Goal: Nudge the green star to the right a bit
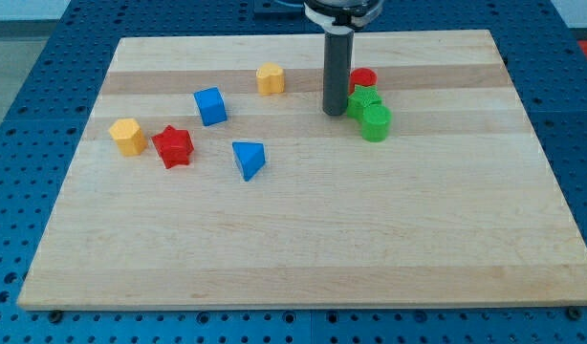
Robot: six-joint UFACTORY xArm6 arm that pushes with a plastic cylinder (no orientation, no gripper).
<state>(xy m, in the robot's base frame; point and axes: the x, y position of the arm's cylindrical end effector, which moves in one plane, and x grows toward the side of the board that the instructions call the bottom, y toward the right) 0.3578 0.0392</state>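
Now your push is at its start; my tip (334, 113) sits just left of the green star (362, 102), which is wedged between the red cylinder (363, 78) and green cylinder (376, 123); no pincer exists, only a rod; next, slide right gently.

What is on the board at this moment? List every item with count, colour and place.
Board: 1, pale wood, fills most of the view, on a blue perforated table.
Yellow blocks: 2; one near the view's top centre, one at the view's left.
Red star: 1, just right of the left yellow block.
Blue cube: 1, left of centre.
Blue triangle: 1, below the blue cube.
Red cylinder: 1, right of the rod.
Green star: 1, below the red cylinder.
Green cylinder: 1, against the green star's lower right.
My tip: 1, dark rod, just left of the green star.
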